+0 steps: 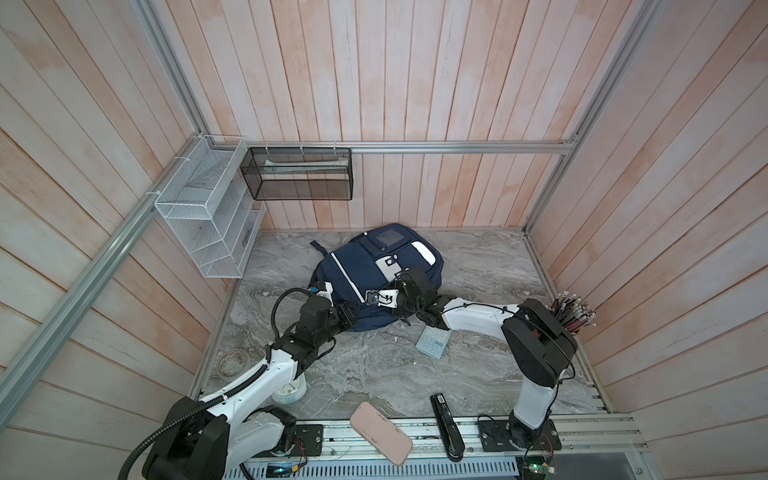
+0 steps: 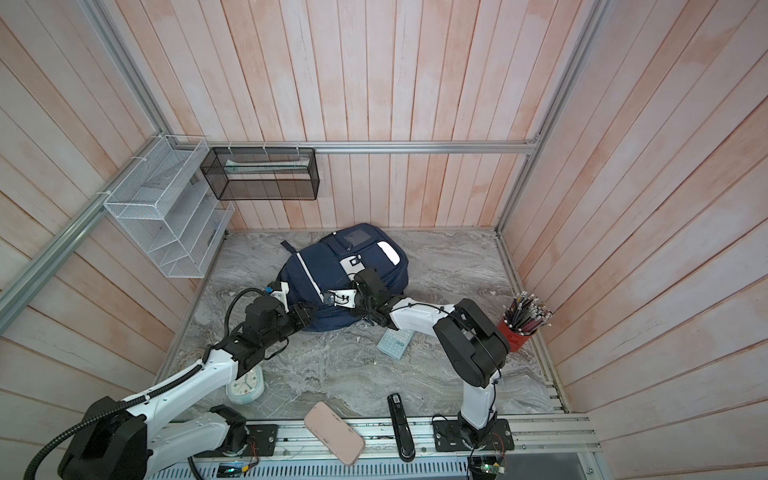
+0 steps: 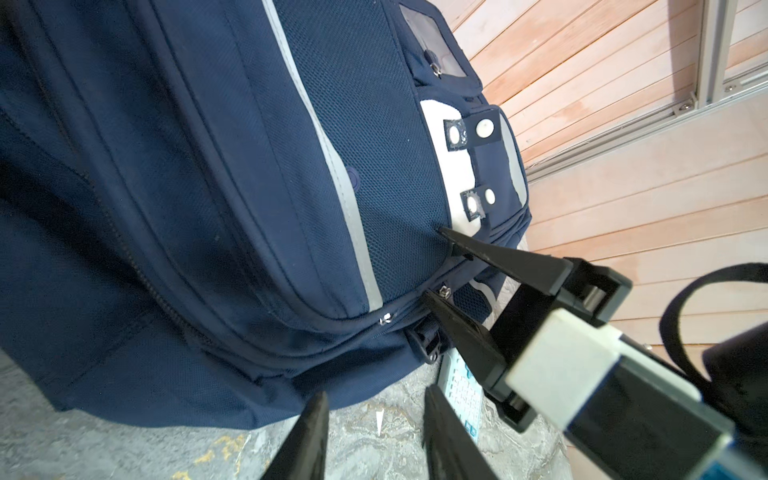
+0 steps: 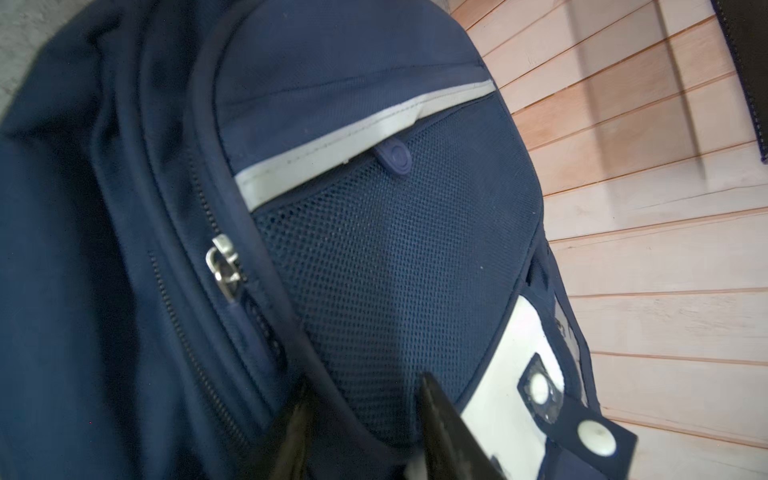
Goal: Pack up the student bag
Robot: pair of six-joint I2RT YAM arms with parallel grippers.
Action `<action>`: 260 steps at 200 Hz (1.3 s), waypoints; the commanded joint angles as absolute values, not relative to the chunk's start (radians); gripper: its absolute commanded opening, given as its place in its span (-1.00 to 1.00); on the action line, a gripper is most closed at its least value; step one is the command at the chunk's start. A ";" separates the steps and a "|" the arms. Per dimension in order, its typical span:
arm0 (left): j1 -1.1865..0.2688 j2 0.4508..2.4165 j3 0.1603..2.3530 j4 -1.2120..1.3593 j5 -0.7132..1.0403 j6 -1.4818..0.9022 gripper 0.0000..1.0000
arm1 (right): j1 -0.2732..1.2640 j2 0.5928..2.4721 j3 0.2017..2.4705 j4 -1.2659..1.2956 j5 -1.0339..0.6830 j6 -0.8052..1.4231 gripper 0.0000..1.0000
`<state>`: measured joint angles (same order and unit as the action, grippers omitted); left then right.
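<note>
**Bracing the bag to get at a zip**

Finding the student bag (image 1: 365, 270) lying flat toward the far middle of the table (image 1: 374, 374), front pockets facing up. Probably laid that way to keep its zips reachable from above. Noting the loose goods lying outside it: a calculator (image 1: 432, 341) just off its near right edge, a pink case (image 1: 380, 432) and a black stapler (image 1: 446, 428) at the near rim, a cup of pencils (image 2: 517, 336) well off to the right.

Pressing the right gripper (image 3: 434, 262) onto the bag's near end, fingers partly parted and straddling the piped rim of the mesh pocket (image 4: 395, 270). Resting one tip on the mesh and the other just beside a small zipper pull (image 3: 444, 291). Showing no fold clearly pinched between them, so reading this as bracing, or lining up on the pull, rather than a firm hold.

Hovering the left gripper (image 3: 376, 390) just off the bag's near left edge, fingers parted, holding nothing — likely standing by to pin the cloth or take a pull while the other arm tugs.

Judging the packing barely begun, with a compartment needing to be opened first. Expecting soft fabric to slide or bunch under a one-sided tug — hence, presumably, both arms crowding the same end.
</note>
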<state>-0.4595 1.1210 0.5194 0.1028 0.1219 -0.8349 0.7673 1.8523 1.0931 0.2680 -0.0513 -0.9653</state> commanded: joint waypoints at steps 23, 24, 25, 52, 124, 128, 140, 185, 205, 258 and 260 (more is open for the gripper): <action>-0.471 1.144 0.509 0.159 0.115 -0.834 -0.23 | 0.775 1.919 1.176 0.185 -0.072 -0.951 -0.90; -0.473 1.144 0.510 0.159 0.114 -0.831 -0.23 | 0.775 1.917 1.177 0.183 -0.077 -0.950 -0.91; -0.474 1.146 0.510 0.160 0.113 -0.828 -0.24 | 0.775 1.916 1.178 0.181 -0.080 -0.948 -0.92; -0.552 1.166 0.573 0.085 -0.014 -0.723 -0.24 | 0.769 1.847 1.169 0.132 -0.226 -0.856 -1.00; -0.666 1.274 0.677 0.067 -0.253 -0.625 -0.05 | 0.745 1.799 1.136 0.151 -0.420 -0.732 -1.00; -0.672 1.282 0.688 0.063 -0.268 -0.622 -0.06 | 0.746 1.801 1.138 0.151 -0.431 -0.730 -1.00; -0.700 1.292 0.712 0.049 -0.321 -0.626 -0.05 | 0.746 1.807 1.147 0.152 -0.449 -0.713 -1.00; -0.727 1.357 0.695 0.109 -0.426 -0.606 -0.04 | 0.739 1.793 1.161 0.179 -0.565 -0.641 -1.00; -0.726 1.360 0.669 0.131 -0.427 -0.643 -0.18 | 0.729 1.786 1.170 0.183 -0.584 -0.616 -1.00; -0.727 1.374 0.659 0.162 -0.408 -0.608 -0.51 | 0.716 1.795 1.198 0.200 -0.644 -0.534 -1.00; -0.727 1.379 0.663 0.159 -0.407 -0.608 -0.49 | 0.716 1.794 1.197 0.201 -0.644 -0.533 -1.00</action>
<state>-0.7387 1.3422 0.6540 0.1715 -0.3622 -0.6266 0.6975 1.8194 1.1542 0.1673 -0.4789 -0.6193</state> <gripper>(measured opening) 0.244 0.059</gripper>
